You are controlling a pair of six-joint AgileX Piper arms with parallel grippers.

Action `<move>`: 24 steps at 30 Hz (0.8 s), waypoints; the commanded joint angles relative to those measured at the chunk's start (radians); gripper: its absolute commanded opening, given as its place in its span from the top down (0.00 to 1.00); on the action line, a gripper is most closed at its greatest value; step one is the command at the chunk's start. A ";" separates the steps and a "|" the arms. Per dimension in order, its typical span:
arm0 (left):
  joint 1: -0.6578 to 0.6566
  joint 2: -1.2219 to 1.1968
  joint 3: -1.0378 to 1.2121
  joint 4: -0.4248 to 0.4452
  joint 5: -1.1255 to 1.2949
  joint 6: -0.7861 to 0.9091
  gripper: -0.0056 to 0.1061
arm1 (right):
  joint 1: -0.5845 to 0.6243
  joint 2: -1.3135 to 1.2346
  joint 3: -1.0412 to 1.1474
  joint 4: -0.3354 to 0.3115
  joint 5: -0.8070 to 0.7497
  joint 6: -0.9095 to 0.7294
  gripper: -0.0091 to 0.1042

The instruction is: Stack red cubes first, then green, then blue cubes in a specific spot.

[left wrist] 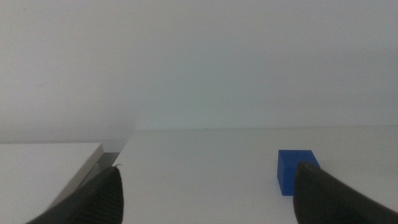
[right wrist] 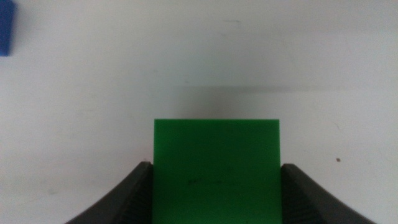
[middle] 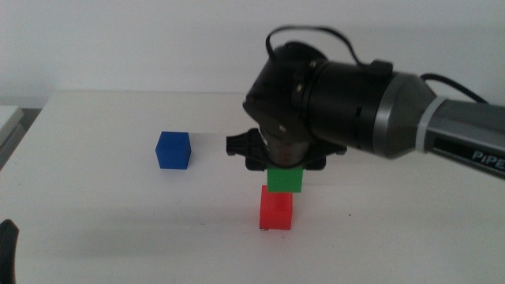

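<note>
One green cube (middle: 285, 180) hung clamped in the right pincer (middle: 276, 160) just above the red cube (middle: 276, 208), near the desk's (middle: 110, 205) front edge. Toward the left edge sat the blue cube (middle: 173, 150). By the front-left corner, the left pincer (left wrist: 205, 193) waited, jaws apart.

White table (middle: 118, 213) against a plain white wall (middle: 142, 39) — soft, even light.

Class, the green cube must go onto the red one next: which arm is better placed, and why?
Right. The right gripper is shut on the green cube, just above the red cube. The left gripper waits open at the table's near left edge.
</note>
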 commanded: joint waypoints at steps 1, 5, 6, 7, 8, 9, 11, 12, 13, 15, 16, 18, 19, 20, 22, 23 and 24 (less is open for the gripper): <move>0.000 -0.004 0.000 0.000 -0.013 -0.002 0.11 | 0.004 -0.002 0.036 -0.050 -0.018 0.055 0.69; 0.000 -0.004 0.000 0.000 -0.013 -0.002 0.11 | 0.004 -0.002 0.075 -0.060 -0.070 0.080 0.69; 0.000 -0.004 0.000 0.000 -0.013 -0.002 0.11 | 0.004 0.000 0.080 -0.060 -0.083 0.082 0.69; 0.000 -0.004 0.000 0.000 -0.013 -0.002 0.11 | 0.004 0.005 0.080 -0.060 -0.087 0.089 0.69; 0.000 -0.004 0.000 0.000 -0.013 -0.002 0.11 | 0.004 0.005 0.080 -0.056 -0.090 0.089 0.69; 0.000 -0.004 0.000 0.000 -0.013 -0.002 0.11 | 0.004 0.009 0.082 -0.056 -0.092 0.089 0.69; 0.000 -0.004 0.000 0.000 -0.013 -0.002 0.11 | 0.004 0.016 0.082 -0.058 -0.096 0.089 0.69; 0.000 -0.004 0.000 0.000 -0.013 -0.002 0.11 | 0.004 0.020 0.082 -0.058 -0.096 0.089 0.69; 0.000 -0.004 0.000 0.000 -0.013 -0.002 0.11 | 0.010 0.024 0.082 -0.058 -0.096 0.089 0.69; 0.000 -0.004 0.000 0.000 -0.013 -0.002 0.11 | 0.016 0.027 0.082 -0.054 -0.096 0.089 0.69; 0.000 -0.004 0.000 0.000 -0.013 -0.002 0.11 | 0.016 0.028 0.082 -0.048 -0.098 0.089 0.69; 0.000 -0.004 0.000 0.000 -0.013 -0.002 0.11 | 0.016 0.028 0.082 -0.048 -0.100 0.089 0.69; 0.000 -0.004 0.000 0.000 -0.013 -0.002 0.11 | 0.014 0.028 0.082 -0.050 -0.100 0.091 0.69; 0.000 -0.004 0.000 0.000 -0.013 -0.002 0.11 | 0.014 0.028 0.082 -0.052 -0.100 0.093 0.69; 0.000 -0.004 0.000 0.000 -0.013 -0.002 0.11 | 0.014 0.028 0.082 -0.052 -0.100 0.095 0.69; 0.000 -0.004 0.000 0.000 -0.013 -0.002 0.11 | 0.016 0.033 0.082 -0.048 -0.100 0.102 0.69; 0.000 -0.004 0.000 0.000 -0.013 -0.002 0.11 | 0.016 0.037 0.082 -0.048 -0.100 0.102 0.69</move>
